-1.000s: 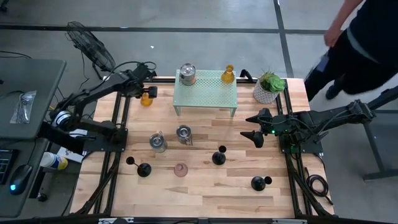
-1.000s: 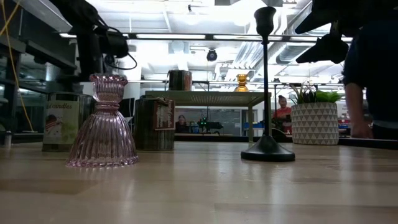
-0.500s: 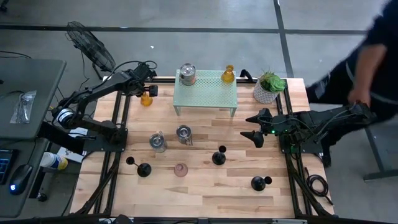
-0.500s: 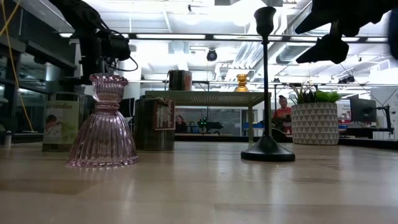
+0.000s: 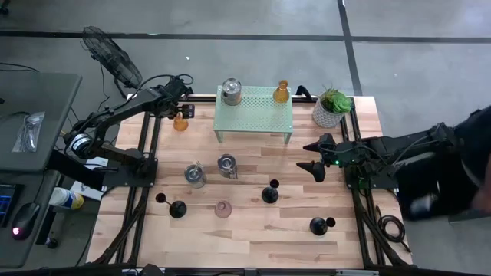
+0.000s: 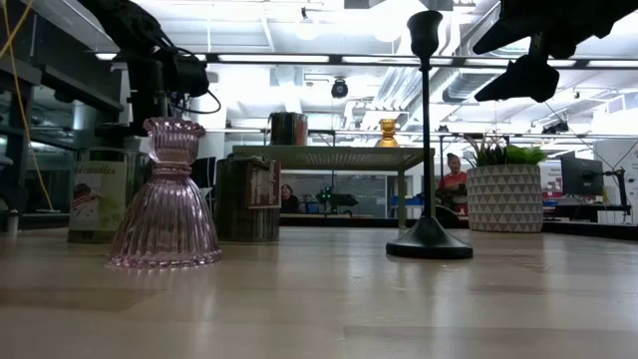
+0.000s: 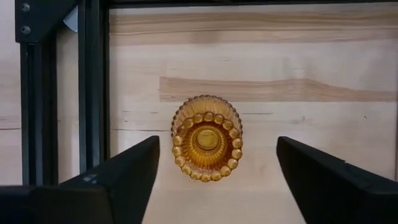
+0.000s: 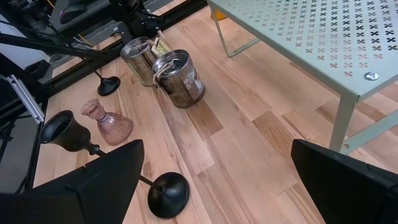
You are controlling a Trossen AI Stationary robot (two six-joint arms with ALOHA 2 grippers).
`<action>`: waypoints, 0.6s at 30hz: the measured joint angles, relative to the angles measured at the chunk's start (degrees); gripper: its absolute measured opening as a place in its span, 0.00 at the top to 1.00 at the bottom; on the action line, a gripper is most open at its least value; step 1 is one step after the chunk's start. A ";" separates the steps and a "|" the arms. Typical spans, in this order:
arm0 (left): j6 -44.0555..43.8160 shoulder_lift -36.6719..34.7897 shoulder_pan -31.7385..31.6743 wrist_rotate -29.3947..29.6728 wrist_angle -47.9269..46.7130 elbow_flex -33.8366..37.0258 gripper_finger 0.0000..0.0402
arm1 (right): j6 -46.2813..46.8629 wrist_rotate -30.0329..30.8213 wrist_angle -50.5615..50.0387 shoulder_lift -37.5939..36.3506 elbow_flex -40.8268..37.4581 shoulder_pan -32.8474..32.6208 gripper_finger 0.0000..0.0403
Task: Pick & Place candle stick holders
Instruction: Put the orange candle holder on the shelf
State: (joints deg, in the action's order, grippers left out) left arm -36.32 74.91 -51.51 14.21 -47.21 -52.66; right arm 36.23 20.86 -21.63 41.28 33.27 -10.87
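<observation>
At the surface's far left corner, our left gripper (image 7: pixel 214 180) straddles the amber glass holder (image 7: pixel 206 138), fingers apart, untouching. We should close evenly on its beaded rim.

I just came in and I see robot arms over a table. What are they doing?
They are sorting candle holders. The left gripper hangs right above an amber glass holder on the table's far left, its fingers wide apart on either side, not holding it. The right gripper waits open over the table's right side. Another amber holder and a silver cup sit on the pale green rack.
</observation>
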 joint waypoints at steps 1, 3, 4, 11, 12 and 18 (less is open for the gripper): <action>0.02 0.00 0.00 0.22 0.01 0.00 0.25 | 0.00 0.00 0.00 0.00 0.00 0.01 0.01; 0.03 0.00 0.00 0.71 0.03 0.00 0.28 | 0.00 0.00 0.00 0.00 -0.01 0.00 0.01; 0.04 0.00 0.00 1.21 0.03 0.00 0.30 | 0.00 0.00 0.00 0.00 0.00 0.00 0.01; 0.72 -0.01 -1.14 0.87 0.28 0.10 0.32 | 0.02 0.00 0.02 0.00 0.00 0.00 0.01; 1.08 -0.02 -1.38 0.65 0.55 0.39 0.32 | 0.02 0.02 0.00 0.00 0.00 0.01 0.01; 1.53 -0.02 -3.04 -1.93 0.66 1.05 0.32 | 0.22 0.17 0.02 0.00 0.01 0.00 0.01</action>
State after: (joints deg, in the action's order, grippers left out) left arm -34.78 74.89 -54.54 12.28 -46.55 -51.62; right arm 36.45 21.03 -21.61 41.28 33.28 -10.87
